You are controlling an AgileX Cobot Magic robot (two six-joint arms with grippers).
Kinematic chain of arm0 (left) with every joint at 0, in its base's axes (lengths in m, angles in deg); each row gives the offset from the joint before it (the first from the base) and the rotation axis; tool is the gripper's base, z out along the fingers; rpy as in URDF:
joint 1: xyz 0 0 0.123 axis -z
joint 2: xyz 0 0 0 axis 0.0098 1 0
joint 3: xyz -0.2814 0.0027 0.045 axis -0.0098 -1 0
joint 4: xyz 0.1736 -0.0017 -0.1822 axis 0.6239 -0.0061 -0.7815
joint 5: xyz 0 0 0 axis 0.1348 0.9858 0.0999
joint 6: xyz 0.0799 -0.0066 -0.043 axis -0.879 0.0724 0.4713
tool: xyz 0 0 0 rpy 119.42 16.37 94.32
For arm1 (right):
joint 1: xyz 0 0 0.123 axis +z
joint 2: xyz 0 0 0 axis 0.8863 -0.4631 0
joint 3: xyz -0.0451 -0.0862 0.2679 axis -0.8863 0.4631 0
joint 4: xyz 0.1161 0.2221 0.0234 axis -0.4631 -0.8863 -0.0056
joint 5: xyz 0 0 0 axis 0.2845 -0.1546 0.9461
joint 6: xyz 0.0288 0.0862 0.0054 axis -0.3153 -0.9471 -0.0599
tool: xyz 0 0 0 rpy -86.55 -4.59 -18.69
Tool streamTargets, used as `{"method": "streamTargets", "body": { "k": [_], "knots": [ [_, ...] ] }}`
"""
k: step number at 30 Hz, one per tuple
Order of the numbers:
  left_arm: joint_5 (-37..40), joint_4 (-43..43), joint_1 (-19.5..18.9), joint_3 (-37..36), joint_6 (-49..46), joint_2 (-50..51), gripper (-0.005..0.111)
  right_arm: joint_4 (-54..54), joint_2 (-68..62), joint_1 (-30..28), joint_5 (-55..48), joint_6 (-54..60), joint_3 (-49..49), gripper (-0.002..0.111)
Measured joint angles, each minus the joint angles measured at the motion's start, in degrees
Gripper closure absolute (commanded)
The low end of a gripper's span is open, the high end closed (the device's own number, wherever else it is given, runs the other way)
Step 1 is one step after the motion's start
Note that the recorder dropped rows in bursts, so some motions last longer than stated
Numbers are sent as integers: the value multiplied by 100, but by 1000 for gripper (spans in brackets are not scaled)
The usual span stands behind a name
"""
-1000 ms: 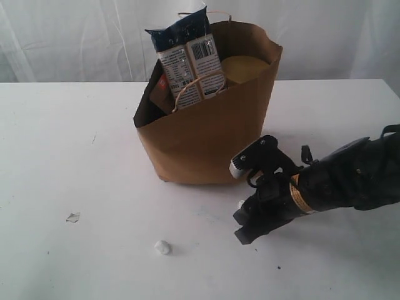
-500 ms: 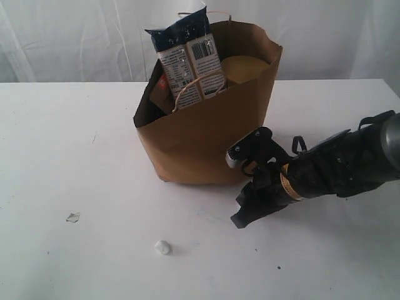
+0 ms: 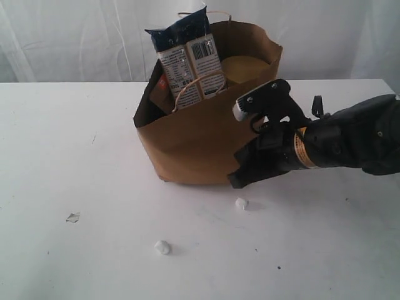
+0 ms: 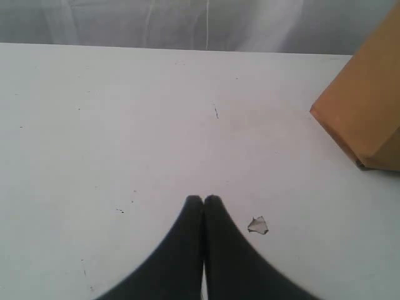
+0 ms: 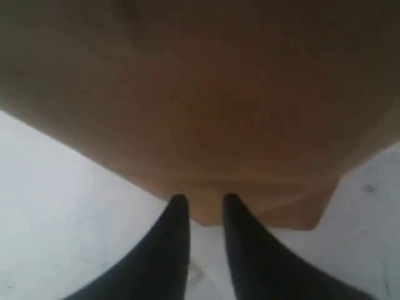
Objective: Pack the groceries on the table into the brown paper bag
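Two grippers, both empty: my right gripper (image 5: 200, 201), jaws narrowly apart, noses the base of brown paper bag (image 3: 200, 144); left gripper (image 4: 203, 201) closed, farther off.

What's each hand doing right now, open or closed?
Left hand: closed, empty.
Right hand: slightly open, empty, facing the brown paper bag.

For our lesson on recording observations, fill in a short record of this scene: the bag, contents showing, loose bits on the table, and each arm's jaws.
bag: brown paper bag, upright on the table
visible contents: long blue-white packet; gold lid
loose on table: two white scraps; one flake
left jaws: shut, empty
right jaws: slightly apart, empty, by the bag's base
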Motion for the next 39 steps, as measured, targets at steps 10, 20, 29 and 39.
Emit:
{"method": "streamTargets", "body": {
  "k": [10,20,29,39],
  "knots": [
    [0,0,0,0,0,0,107,0,-826,0,438,50,-2,62],
    [0,0,0,0,0,0,107,0,-1323,0,-12,50,-2,67],
    [0,0,0,0,0,0,107,0,-1370,0,83,28,-2,108],
    [0,0,0,0,0,0,107,-11,-396,0,3109,-730,-2,108]
  ]
}}
